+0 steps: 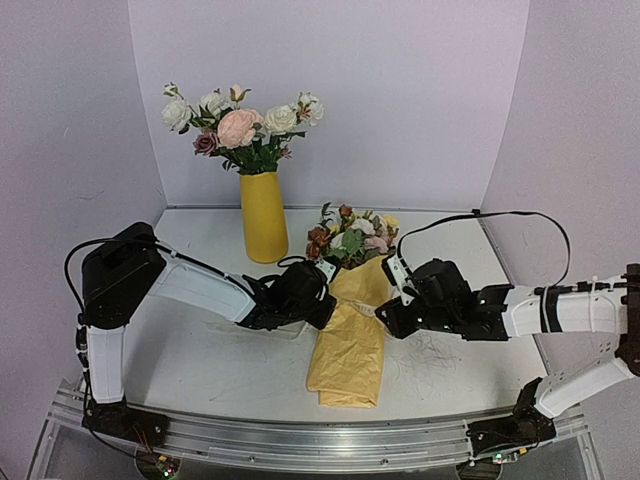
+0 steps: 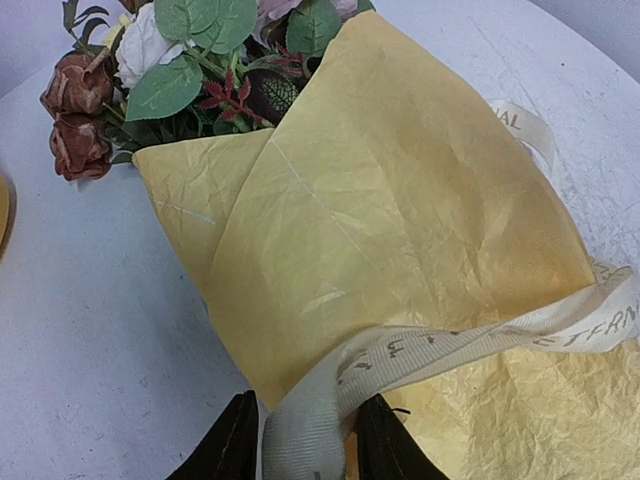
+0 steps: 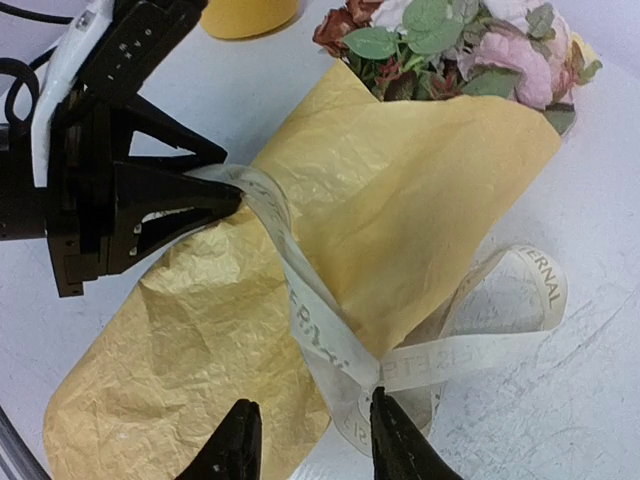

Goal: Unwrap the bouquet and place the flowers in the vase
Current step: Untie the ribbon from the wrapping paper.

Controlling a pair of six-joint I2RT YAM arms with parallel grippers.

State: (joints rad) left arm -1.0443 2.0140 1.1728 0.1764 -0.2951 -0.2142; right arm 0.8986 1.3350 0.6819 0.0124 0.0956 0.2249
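Containers: yellow vase (image 1: pixel 264 215) upright at back of table (image 1: pixel 200 360), holding a rose bunch (image 1: pixel 240 128) of white and pink blooms with green leaves.

Bouquet (image 1: pixel 350 330) lies flat on the table, just right of the vase and in front of it, not touching it. The flowers (image 1: pixel 352 238) point toward the back wall: rust-brown, white and pink blooms with green leaves. They sit inside the crinkled yellow-orange paper cone (image 3: pixel 400 190), whose narrow end points to the near edge.

Writing: cream ribbon (image 3: pixel 330 340) crosses the cone and carries printed capitals. "ERNAL" is readable on the loop in the right wrist view; the rest is partly legible only.

Left gripper (image 2: pixel 310 412): at the left side of the cone, jaws closed onto a band of the ribbon, pinched between both fingers.

Right gripper (image 3: pixel 315 402): at the right side of the cone, jaws parted. The ribbon knot lies between the fingers; no firm pinch visible.
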